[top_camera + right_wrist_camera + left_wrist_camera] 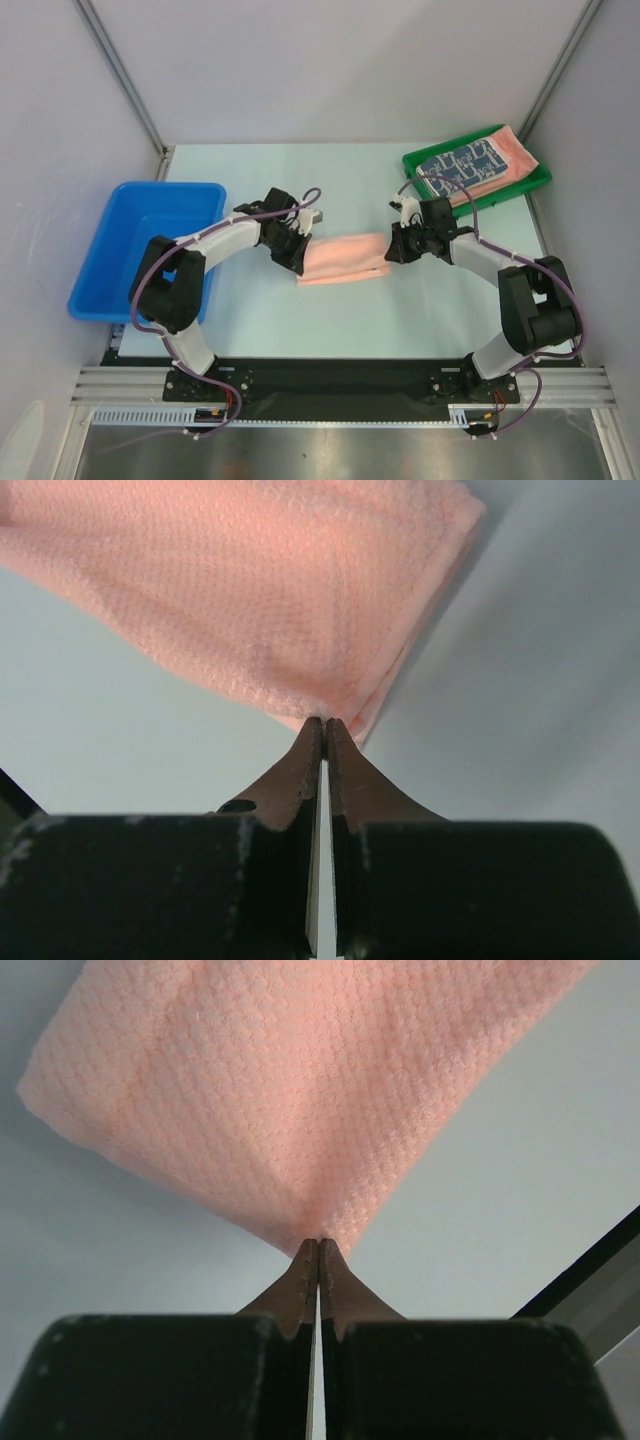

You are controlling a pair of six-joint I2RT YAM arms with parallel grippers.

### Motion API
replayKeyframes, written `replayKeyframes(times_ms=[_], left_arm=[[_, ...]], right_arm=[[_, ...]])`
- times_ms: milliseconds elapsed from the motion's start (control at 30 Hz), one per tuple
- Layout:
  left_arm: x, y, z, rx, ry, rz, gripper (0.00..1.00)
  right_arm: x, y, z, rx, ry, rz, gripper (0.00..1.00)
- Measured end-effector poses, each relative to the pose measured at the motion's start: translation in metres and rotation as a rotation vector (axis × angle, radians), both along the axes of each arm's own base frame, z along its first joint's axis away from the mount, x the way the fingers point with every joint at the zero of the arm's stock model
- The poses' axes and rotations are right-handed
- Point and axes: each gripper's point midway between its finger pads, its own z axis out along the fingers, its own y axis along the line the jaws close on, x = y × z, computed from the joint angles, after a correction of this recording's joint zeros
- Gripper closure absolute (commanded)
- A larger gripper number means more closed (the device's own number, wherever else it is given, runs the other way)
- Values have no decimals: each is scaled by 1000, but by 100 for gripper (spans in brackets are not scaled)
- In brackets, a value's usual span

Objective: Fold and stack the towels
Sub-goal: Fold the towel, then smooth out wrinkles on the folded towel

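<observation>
Looking down from above, you see a salmon-pink towel (pixel 343 259) folded into a long strip, stretched between the two arms over the middle of the table (pixel 330 320). Your left jaws are pressed together on its left end, nipping a corner of the cloth at their tips. Your right jaws are clamped the same way on a corner at its right end. At the far right, the green tray (pixel 415 162) carries a dark blue patterned towel (pixel 458 165) lying over another pink towel (pixel 512 158). The blue bin (pixel 150 245) sits at the left.
</observation>
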Motion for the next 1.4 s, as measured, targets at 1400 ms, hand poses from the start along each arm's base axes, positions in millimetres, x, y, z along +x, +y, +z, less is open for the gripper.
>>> replayKeyframes(times_ms=[1400], left_arm=[[60,-8,-22,15,-30,279,66]], right_arm=[[-13,13,-40,39,261,-264,68]])
